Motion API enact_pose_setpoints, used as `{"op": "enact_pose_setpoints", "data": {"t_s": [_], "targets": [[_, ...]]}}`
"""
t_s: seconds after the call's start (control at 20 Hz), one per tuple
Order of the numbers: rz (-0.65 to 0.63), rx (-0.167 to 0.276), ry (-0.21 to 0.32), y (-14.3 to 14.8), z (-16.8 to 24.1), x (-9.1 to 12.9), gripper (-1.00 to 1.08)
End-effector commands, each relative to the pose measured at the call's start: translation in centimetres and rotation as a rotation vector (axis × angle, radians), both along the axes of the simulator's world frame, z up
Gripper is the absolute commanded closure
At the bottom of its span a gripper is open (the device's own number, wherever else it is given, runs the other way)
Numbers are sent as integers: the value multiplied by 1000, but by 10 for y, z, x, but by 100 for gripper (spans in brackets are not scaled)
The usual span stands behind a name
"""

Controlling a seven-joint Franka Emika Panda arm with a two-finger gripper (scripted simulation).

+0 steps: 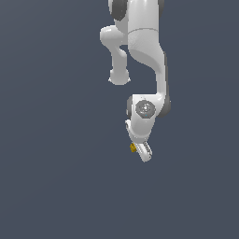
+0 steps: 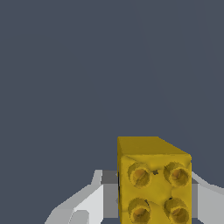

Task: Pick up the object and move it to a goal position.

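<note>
End effector (image 1: 140,150) pinches one yellow block (image 2: 154,183) bearing four round studs.

This is not a real room but a simulated scene. Everything around is one flat dark grey-blue background (image 1: 51,140), with no walls, furniture or visible floor edge. The white robot arm (image 1: 144,51) has smooth, computer-drawn surfaces, and the wrist view shows the same plain grey-blue colour everywhere.
</note>
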State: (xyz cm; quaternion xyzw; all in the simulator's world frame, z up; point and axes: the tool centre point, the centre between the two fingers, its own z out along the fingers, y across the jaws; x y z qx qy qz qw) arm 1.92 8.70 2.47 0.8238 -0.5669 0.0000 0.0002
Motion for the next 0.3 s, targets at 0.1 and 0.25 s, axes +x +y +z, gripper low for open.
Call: {"op": "enact_pose_setpoints", "data": {"t_s": [0.1, 0.25], "targets": [[-1, 0, 0, 5, 0, 7, 108], [-1, 0, 0, 5, 0, 8, 108]]}}
